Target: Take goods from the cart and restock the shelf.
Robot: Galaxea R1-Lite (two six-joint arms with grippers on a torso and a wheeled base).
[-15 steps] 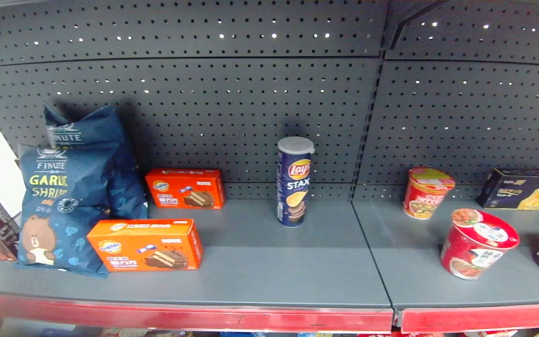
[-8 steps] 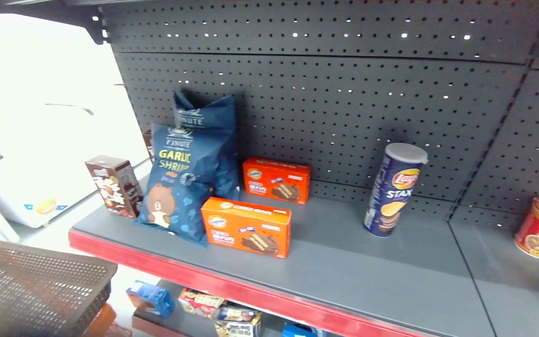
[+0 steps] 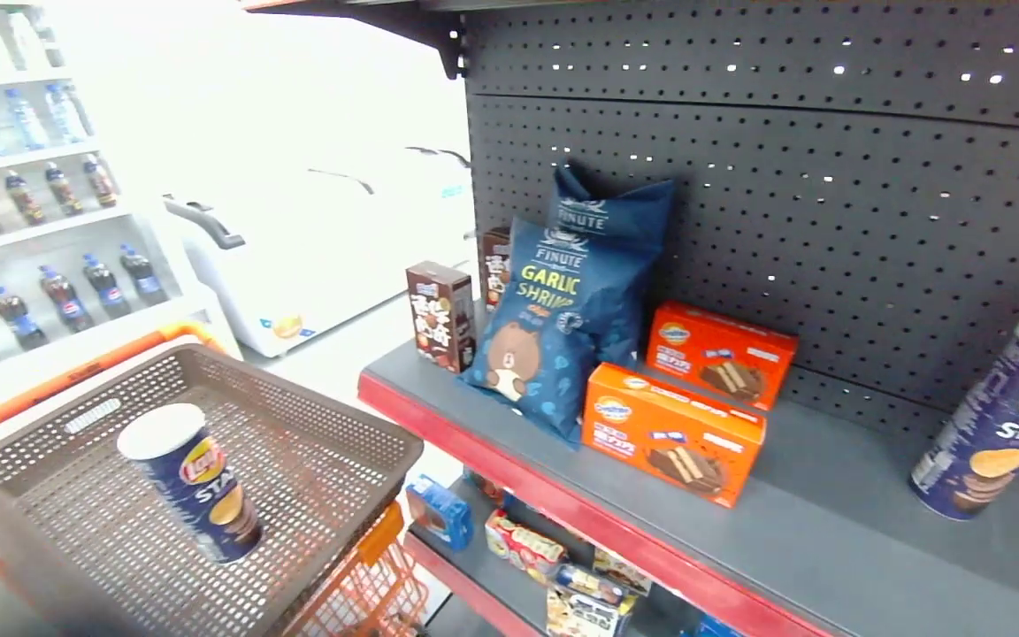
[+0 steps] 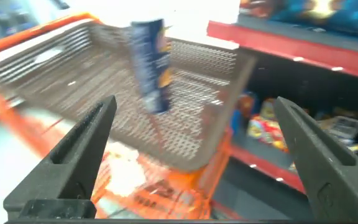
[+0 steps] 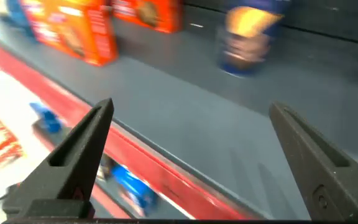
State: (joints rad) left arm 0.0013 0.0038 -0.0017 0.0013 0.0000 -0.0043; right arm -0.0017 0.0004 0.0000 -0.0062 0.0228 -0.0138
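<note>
Fetching the chip can [image 3: 191, 482] from the cart's brown basket [image 3: 324, 400] looks like the step in hand: it stands upright but leaning on the mesh floor, at about 8 o'clock in the head view, with nothing else beside it. The left gripper [image 4: 194, 102] hangs off the basket's near corner, its fingers spread wide and holding nothing, with the can ahead between them. The right gripper [image 5: 191, 106] is likewise spread and empty over the shelf [image 3: 828, 531]. For a clean pick, I would bring the left arm over the rim and close on the middle of the can, since a grip near the lid could tip it. A matching shelf can [image 3: 996, 420] stands at 3 o'clock, and the bare deck between it and the front orange box [image 3: 673, 433] looks the likeliest spot.
</note>
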